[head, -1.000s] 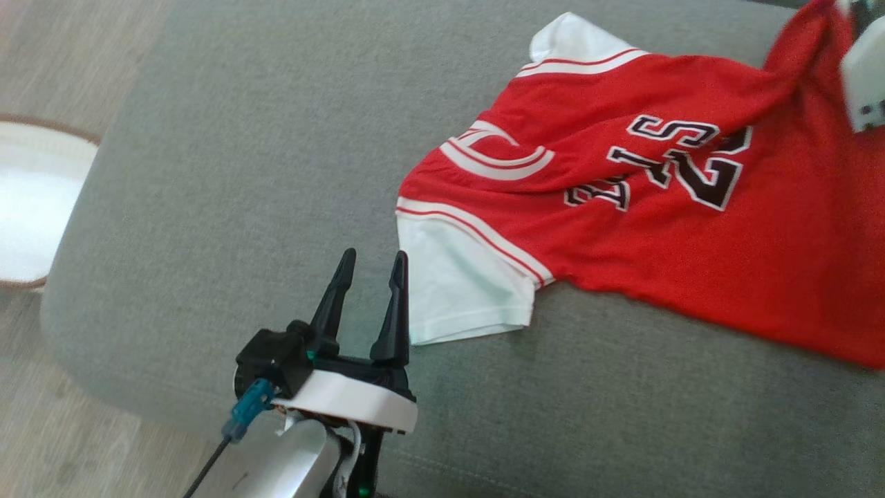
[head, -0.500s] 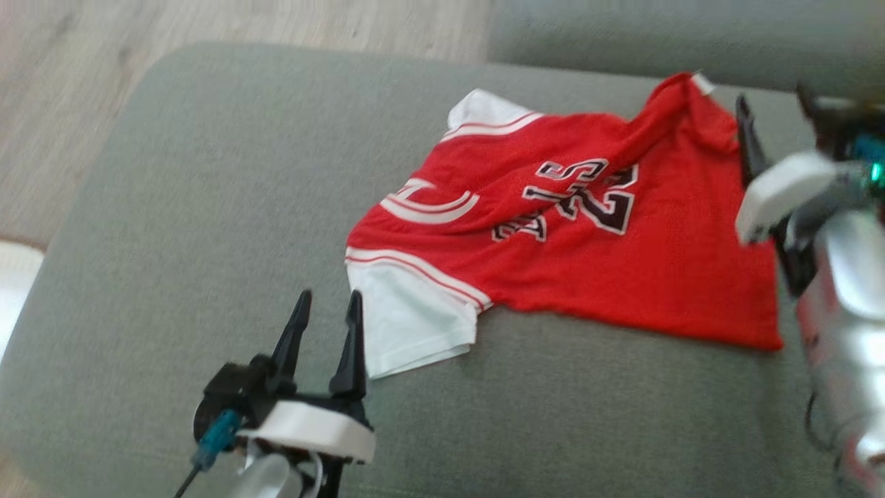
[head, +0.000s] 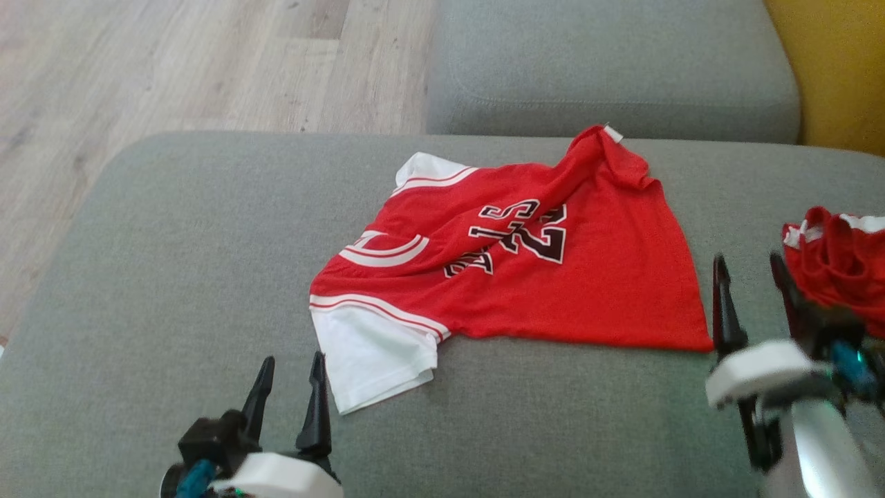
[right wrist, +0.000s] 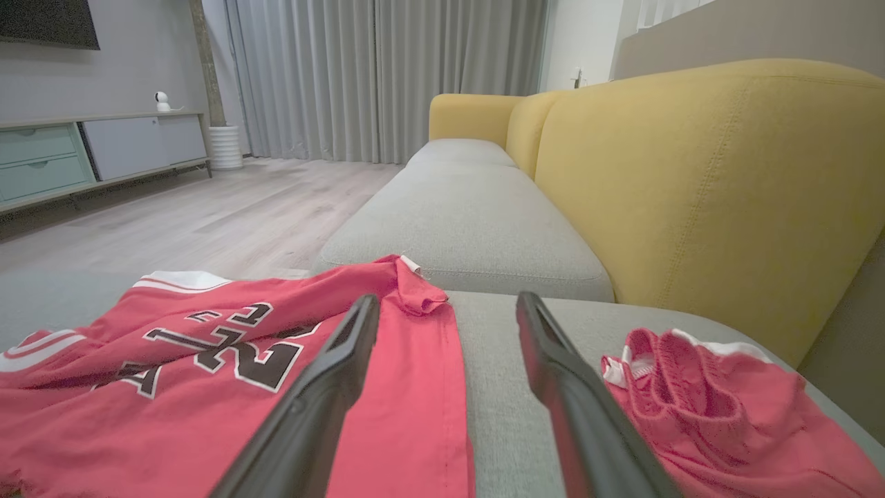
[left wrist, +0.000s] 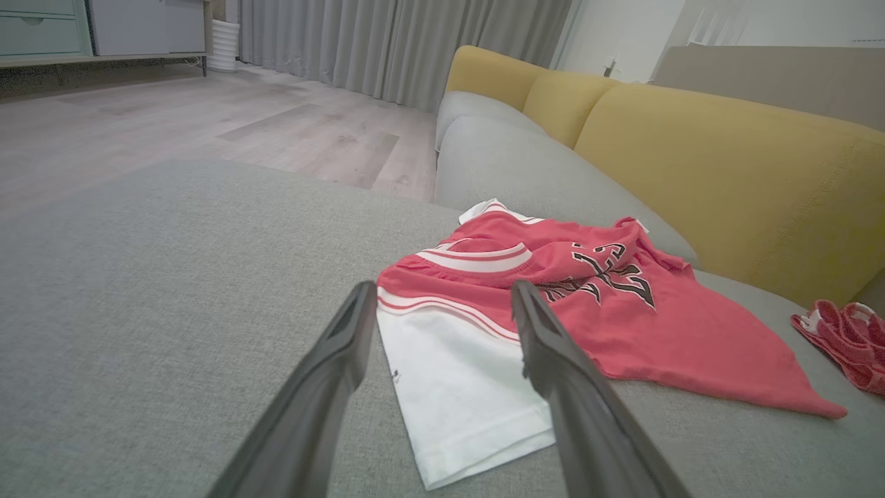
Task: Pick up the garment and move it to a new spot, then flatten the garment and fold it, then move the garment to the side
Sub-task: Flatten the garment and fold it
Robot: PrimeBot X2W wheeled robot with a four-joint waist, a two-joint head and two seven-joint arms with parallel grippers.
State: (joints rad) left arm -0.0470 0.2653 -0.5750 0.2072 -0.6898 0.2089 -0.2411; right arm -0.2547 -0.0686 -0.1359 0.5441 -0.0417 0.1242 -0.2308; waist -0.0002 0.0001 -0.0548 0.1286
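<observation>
The garment (head: 525, 283) is a red jersey with white sleeves and dark numbers, spread with some wrinkles on the grey sofa seat (head: 173, 263); I also see the garment (left wrist: 608, 311) in the left wrist view and the garment (right wrist: 207, 373) in the right wrist view. My left gripper (head: 289, 366) stands open at the lower left, just left of the near white sleeve, holding nothing. My right gripper (head: 750, 266) is open beside the jersey's right hem corner, empty and apart from the cloth.
A crumpled pair of red shorts (head: 836, 259) lies right of my right gripper. A second grey cushion (head: 608, 69) sits behind, with the yellow backrest (head: 836, 69) at far right. Wooden floor (head: 138, 62) lies past the seat's left edge.
The head camera has tilted up and swung, so the whole picture shifted. The right gripper has moved away from the jersey's far corner and now hangs lower beside the hem.
</observation>
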